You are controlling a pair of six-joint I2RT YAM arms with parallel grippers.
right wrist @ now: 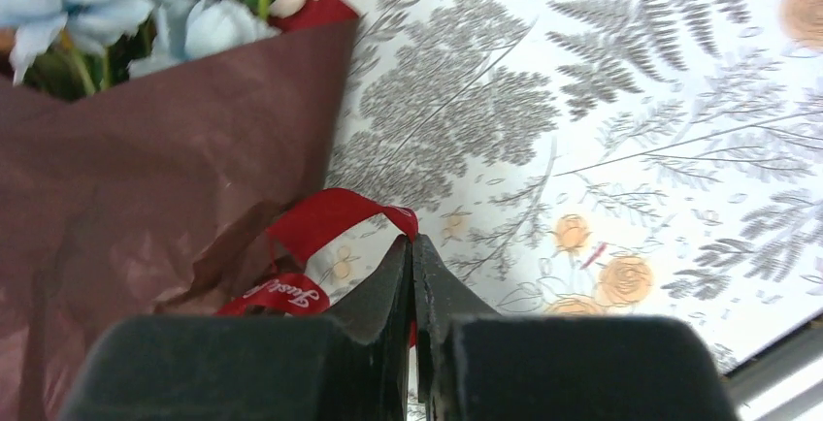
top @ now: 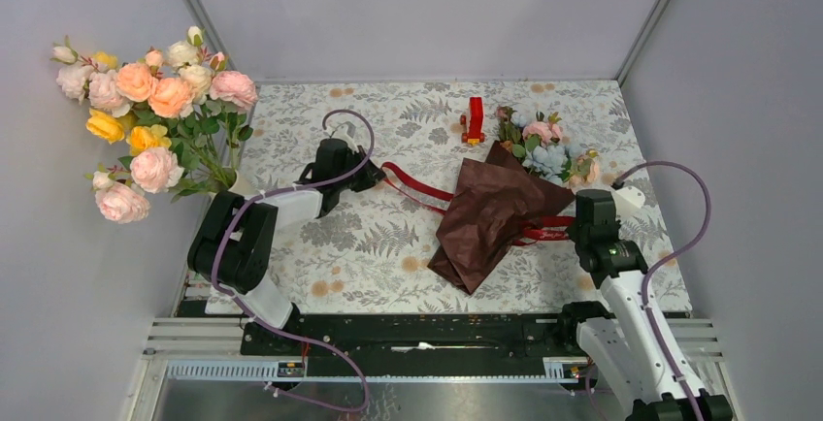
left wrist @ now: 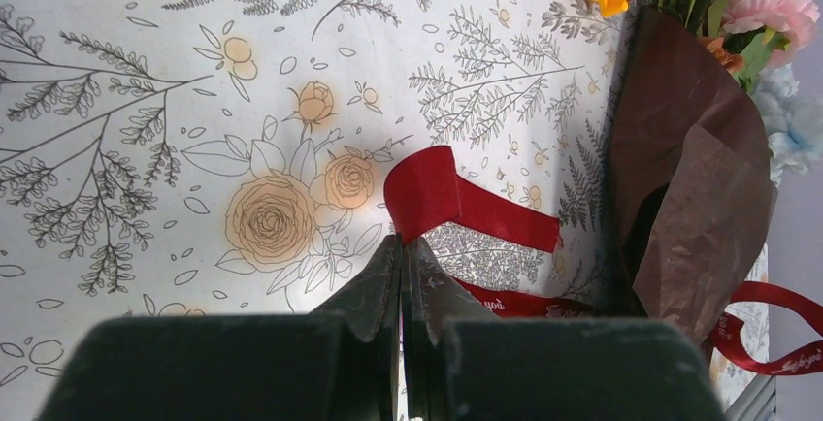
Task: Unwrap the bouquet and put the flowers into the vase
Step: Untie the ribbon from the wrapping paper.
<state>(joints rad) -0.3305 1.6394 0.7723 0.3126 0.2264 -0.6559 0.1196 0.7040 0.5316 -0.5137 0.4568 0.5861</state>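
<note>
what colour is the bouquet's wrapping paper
The wrapping paper is dark reddish brown, best seen from the top external view.

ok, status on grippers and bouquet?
Left gripper shut on red ribbon; right gripper shut on it too. Bouquet lying flat, wrapping on. Red toy beside the flowers, clear of both arms.

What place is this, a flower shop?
Probably a robot test booth, not a shop: plain grey walls box in a flower-print table, and a left arm and right arm are mounted on a metal rail.
</note>
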